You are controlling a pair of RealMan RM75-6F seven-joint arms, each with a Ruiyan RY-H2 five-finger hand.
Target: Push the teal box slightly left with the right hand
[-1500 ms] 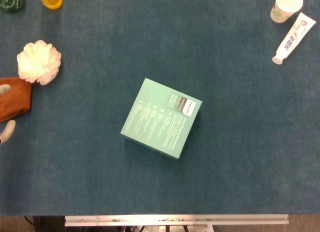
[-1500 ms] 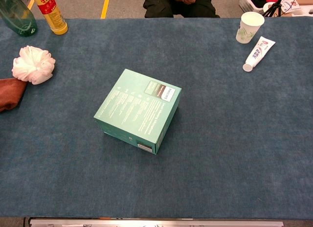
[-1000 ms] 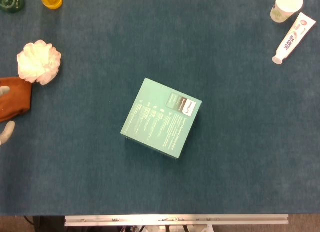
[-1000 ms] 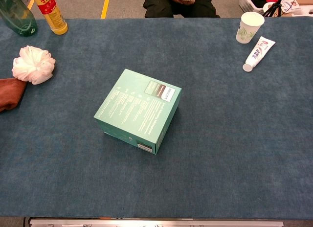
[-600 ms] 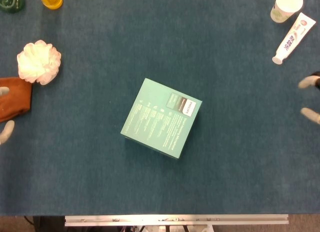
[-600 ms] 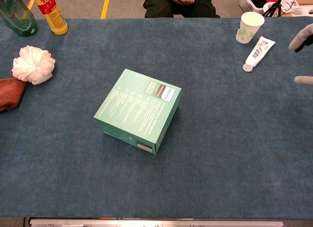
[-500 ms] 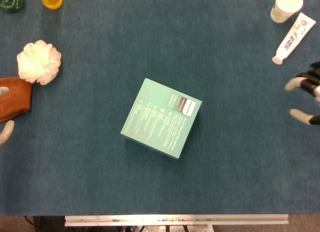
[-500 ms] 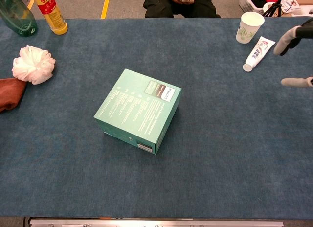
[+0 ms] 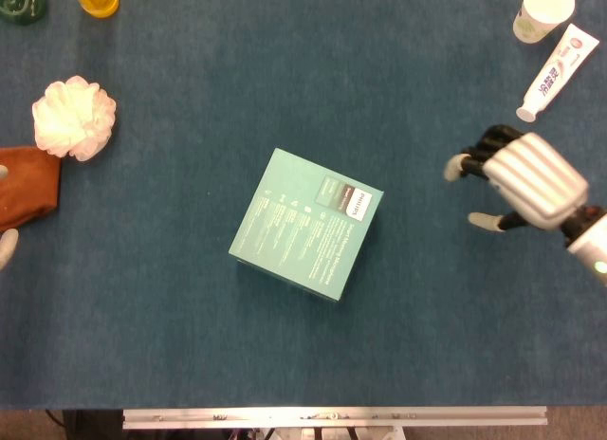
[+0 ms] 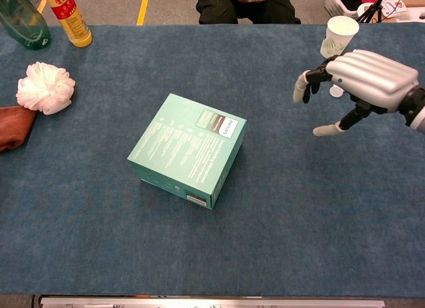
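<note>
The teal box [image 9: 306, 224] lies mid-table [image 9: 190, 345], turned askew. The right hand [image 9: 520, 179] hovers right of the box, well apart, fingers [image 10: 303, 89] spread and empty. Far left of the box, only a fingertip of the left hand [image 9: 6, 246] shows; its state cannot be told.

Matt cardboard teal box [image 9: 306, 224], felt-like table [image 9: 190, 345]
</note>
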